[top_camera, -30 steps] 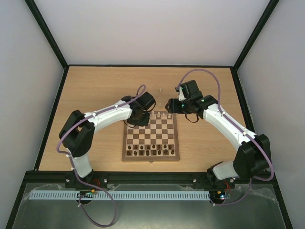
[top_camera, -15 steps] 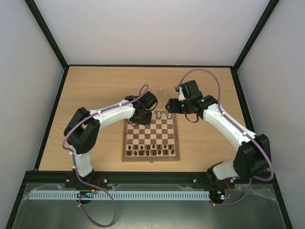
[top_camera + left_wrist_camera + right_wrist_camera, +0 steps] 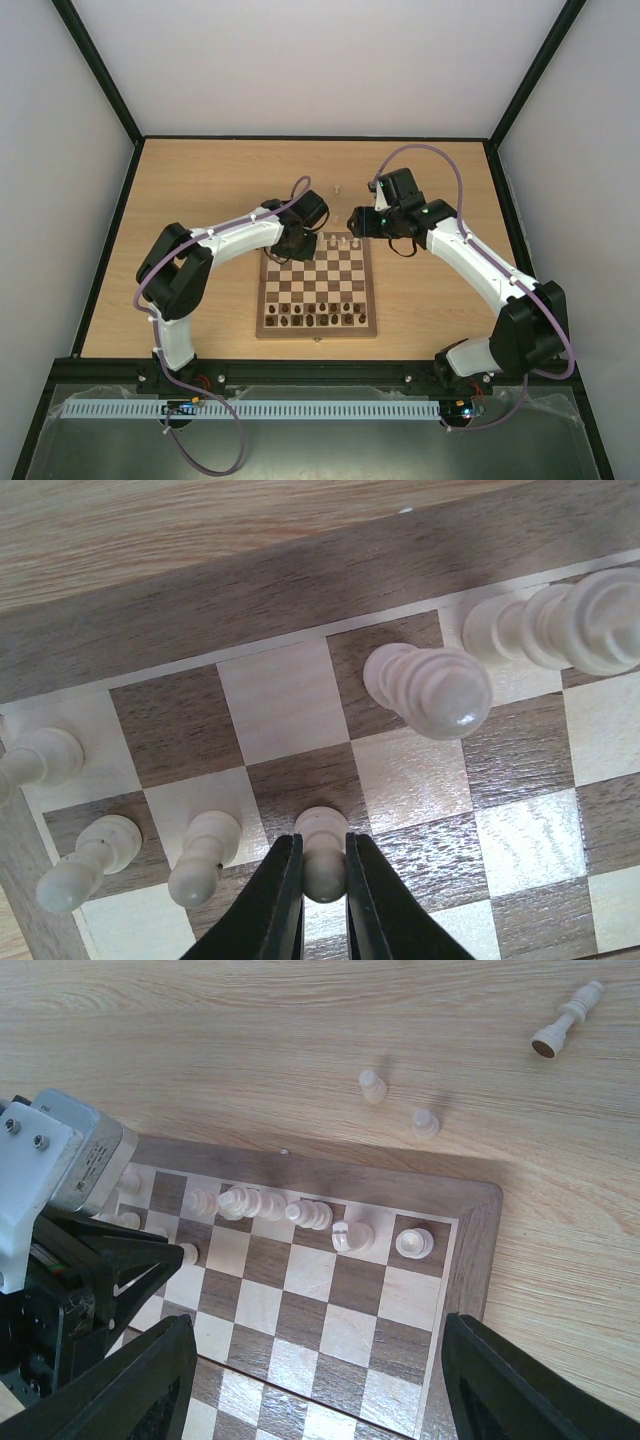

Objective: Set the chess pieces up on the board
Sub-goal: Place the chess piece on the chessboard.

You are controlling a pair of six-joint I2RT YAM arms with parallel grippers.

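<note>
In the left wrist view my left gripper is shut on a cream pawn, whose base sits over a dark square of the board in the second row from the edge. Two more cream pawns stand beside it, and taller cream pieces fill part of the edge row. From above, the left gripper is at the far left corner of the board. My right gripper hangs open above the far right part of the board, holding nothing.
Two cream pawns stand on the table beyond the board, and a taller cream piece lies on its side further out. Dark chessmen fill the board's two near rows. The two arms are close together over the far edge.
The left arm's elbow has swung a little to the right while its gripper stayed shut on the pawn at the far left corner. The right arm has not moved.
</note>
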